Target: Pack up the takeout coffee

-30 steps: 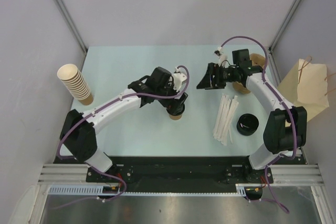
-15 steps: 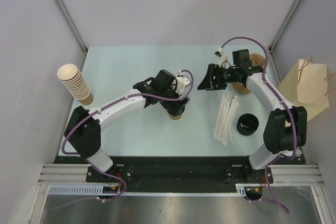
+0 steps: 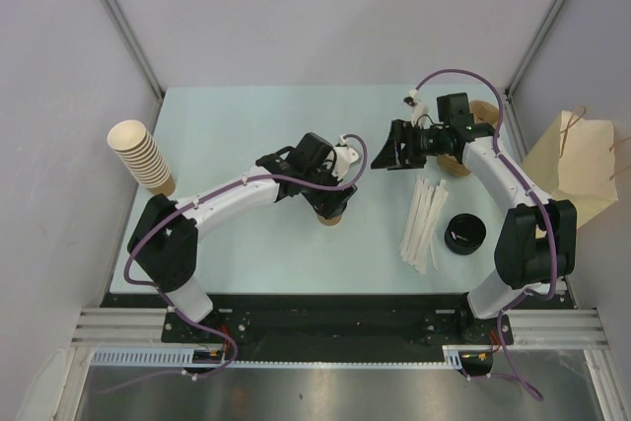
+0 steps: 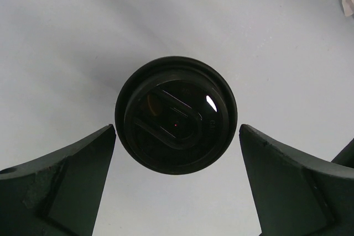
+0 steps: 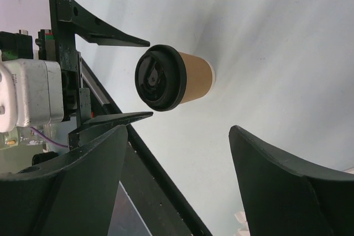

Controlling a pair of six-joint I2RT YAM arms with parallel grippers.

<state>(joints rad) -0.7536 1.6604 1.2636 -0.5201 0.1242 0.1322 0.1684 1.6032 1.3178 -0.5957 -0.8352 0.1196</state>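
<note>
- The paper cup stands upright near the middle of the desk and is closed with a black lid. Its long axis is vertical.
- The left end effector is held straight above the cup and pointed down, with one finger set on each side of the lid.
- It is spread wide and nothing is gripped. In the left wrist view a thin gap is seen between each fingertip and the lid's rim. In the right wrist view the fingertips are shown reaching about the level of the lid, not down to the brown wall.
- The right end effector is held off the desk to the cup's right and a little farther back, with its opening turned toward the cup. It is parted widely and nothing is held in it.
- The left arm is judged much the nearer, since the cup is centred between its fingers. A short lowering along the cup's axis and then a closing across the round wall are judged to be called for.
- The carrier tray is seen at the far right of the desk, mostly hidden by the right arm. It lies well apart from the cup, to the right and farther back, so a carry that way is judged to be needed.
</note>
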